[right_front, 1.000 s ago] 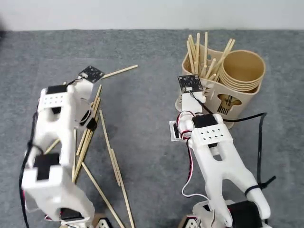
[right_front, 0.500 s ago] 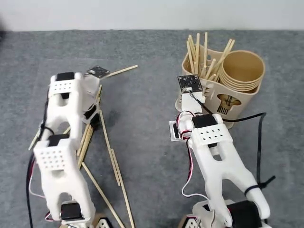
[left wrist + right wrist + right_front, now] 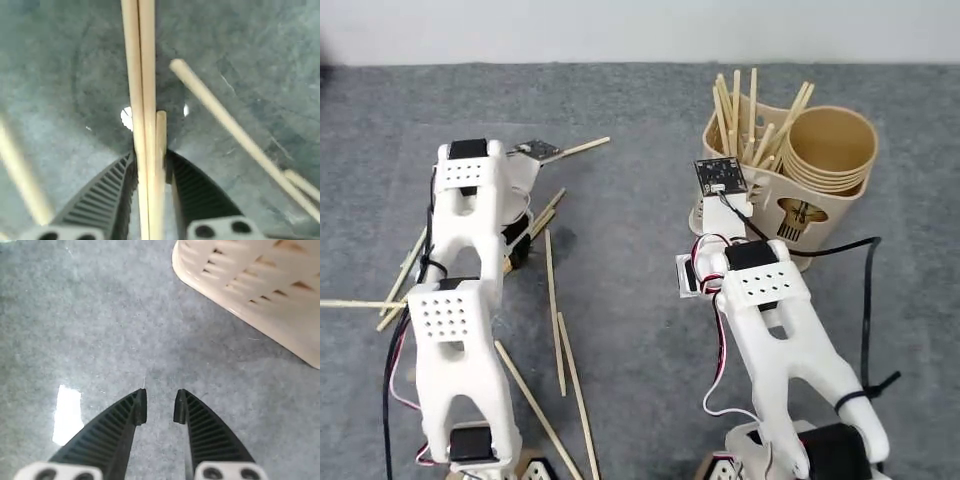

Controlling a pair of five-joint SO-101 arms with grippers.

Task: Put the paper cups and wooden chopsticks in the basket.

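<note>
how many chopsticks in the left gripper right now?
3, held in the left gripper: two chopsticks side by side running far ahead, a third against them ending just past the fingertips. More may be hidden underneath.

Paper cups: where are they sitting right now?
In the high view, the stacked paper cups sit inside the basket, just beyond the right arm, next to upright wooden chopsticks in that basket.

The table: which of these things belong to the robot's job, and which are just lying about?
Belonging to the job:
- beige slatted plastic basket
- tan paper cups, stacked in it
- loose wooden chopsticks on the mat
- held chopsticks, clamped in the left end effector

Just lying about:
- grey felt mat
- black cable beside the right arm
</note>
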